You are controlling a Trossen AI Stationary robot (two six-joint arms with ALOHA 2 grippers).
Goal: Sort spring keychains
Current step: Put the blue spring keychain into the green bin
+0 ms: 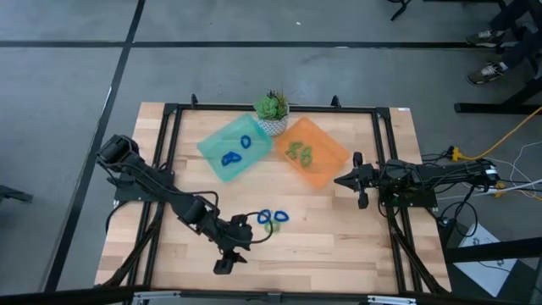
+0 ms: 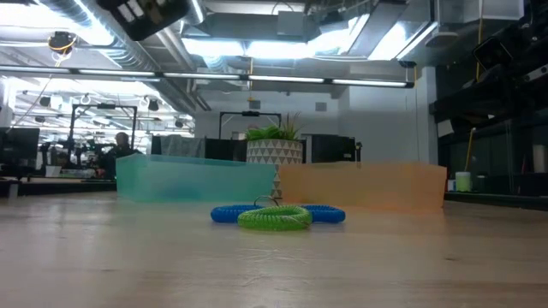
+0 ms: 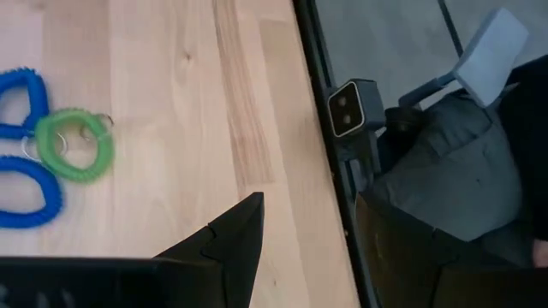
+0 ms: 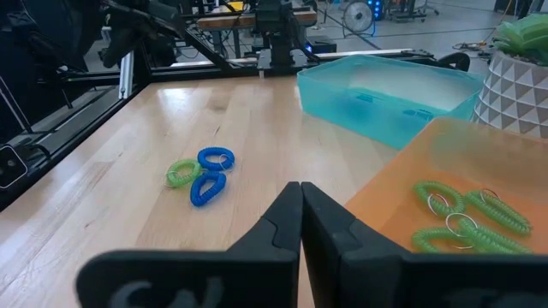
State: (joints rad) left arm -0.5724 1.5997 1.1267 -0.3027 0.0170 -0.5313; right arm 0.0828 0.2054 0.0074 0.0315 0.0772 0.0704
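Observation:
Three loose spring keychains lie flat together on the wood table: two blue ones and a green one, the green one nearest in the low view. My left gripper is open, a little to the left and near side of them, touching nothing; the keychains show off to the side in its wrist view. My right gripper is shut and waits beside the orange tray, which holds green keychains. The teal tray holds three blue ones.
A potted plant stands at the far side between the two trays. A black frame rail runs around the table's edges. Bare wood stretches to the right of the loose keychains and along the near edge.

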